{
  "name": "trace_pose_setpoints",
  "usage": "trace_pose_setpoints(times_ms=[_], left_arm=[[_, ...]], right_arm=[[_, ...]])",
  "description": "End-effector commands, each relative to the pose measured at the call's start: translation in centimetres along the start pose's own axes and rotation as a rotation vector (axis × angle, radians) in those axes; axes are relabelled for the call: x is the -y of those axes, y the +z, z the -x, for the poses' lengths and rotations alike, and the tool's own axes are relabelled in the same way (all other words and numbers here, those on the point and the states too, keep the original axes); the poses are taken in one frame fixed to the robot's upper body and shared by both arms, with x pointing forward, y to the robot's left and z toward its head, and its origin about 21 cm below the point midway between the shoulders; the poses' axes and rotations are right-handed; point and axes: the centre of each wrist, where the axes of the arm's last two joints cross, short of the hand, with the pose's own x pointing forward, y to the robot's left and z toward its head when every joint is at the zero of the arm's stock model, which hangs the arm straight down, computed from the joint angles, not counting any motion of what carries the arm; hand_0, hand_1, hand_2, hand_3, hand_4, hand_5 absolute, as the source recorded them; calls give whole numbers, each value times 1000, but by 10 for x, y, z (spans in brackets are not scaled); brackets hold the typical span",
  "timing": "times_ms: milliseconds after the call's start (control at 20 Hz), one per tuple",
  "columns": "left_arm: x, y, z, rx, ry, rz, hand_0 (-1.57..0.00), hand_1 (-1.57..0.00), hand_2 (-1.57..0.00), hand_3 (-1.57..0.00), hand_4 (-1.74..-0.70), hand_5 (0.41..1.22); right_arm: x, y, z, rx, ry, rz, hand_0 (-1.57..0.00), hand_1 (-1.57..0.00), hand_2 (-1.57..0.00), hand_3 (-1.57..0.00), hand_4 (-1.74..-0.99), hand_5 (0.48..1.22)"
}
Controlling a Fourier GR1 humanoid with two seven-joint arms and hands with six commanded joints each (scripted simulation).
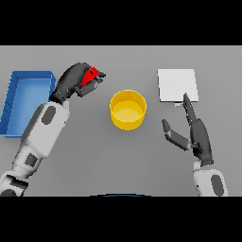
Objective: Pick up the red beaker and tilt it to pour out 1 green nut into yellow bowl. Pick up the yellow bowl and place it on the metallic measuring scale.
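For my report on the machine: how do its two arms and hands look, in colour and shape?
Both arms have rounded white shells with dark grey oval insets and grey joints. The left hand and right hand are dark grey to black, with slim, segmented fingers and a thumb. No cables, markings or sleeves are visible.

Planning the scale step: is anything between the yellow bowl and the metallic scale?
Nothing visible: bare grey table separates the round yellow bowl from the square metallic measuring scale.
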Motion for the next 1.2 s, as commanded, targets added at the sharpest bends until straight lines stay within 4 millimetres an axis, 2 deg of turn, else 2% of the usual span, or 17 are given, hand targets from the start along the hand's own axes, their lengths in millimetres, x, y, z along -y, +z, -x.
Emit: trace_pose_setpoints(times_ms=[0, 300, 400, 450, 600, 650, 800, 950, 1150], left_arm=[[-1, 0, -5, 17, -60, 29, -1569, -1569, -1569, -1569, -1739, 1129], [4, -16, -38, 44, -490, 159, -1570, -1571, -1571, -1570, -1740, 1183], [13, -22, -45, 37, -609, 221, -1571, -1571, -1571, -1571, -1741, 1197], [11, -24, -49, 37, -676, 251, -1571, -1571, -1571, -1571, -1689, 1202], [10, -32, -63, 61, -860, 324, -1571, -1571, -1571, -1383, -1710, 1211], [8, -34, -66, 70, -921, 350, -1571, -1571, -1571, -1362, -1714, 1213], [19, -41, -76, 104, -1056, 412, -1571, -1571, -1571, -1295, -1719, 1217], [22, -49, -88, 170, -1165, 475, -1571, -1571, -1571, -1429, -1725, 1219], [27, -53, -98, 220, -1337, 522, -1571, -1571, -1571, -1513, -1732, 1220]], right_arm=[[1, 3, -2, 15, -5, -2, 1, 1, 1, 1, -1178, 663], [-5, 4, -3, 9, -30, -4, 1, 1, 1, 1, -1183, 673], [-6, 6, -5, 9, -34, -4, 1, 1, 1, 1, -1187, 676], [-7, 6, -5, -3, -37, -2, 1, 1, 1, 1, -1191, 675], [-3, 7, -2, -15, -56, 7, 1, 1, 1, 1, -1195, 671], [-4, 6, -1, -22, -71, 3, 1, 1, 1, 1, -1196, 666], [-5, 6, 0, -32, -95, 13, 1, 1, 1, 1, -1206, 639], [-6, 8, 1, -24, -82, 17, 1, 1, 1, 1, -1221, 617], [-9, 8, 4, -12, -61, 32, 1, 1, 1, 1, -1205, 584]])
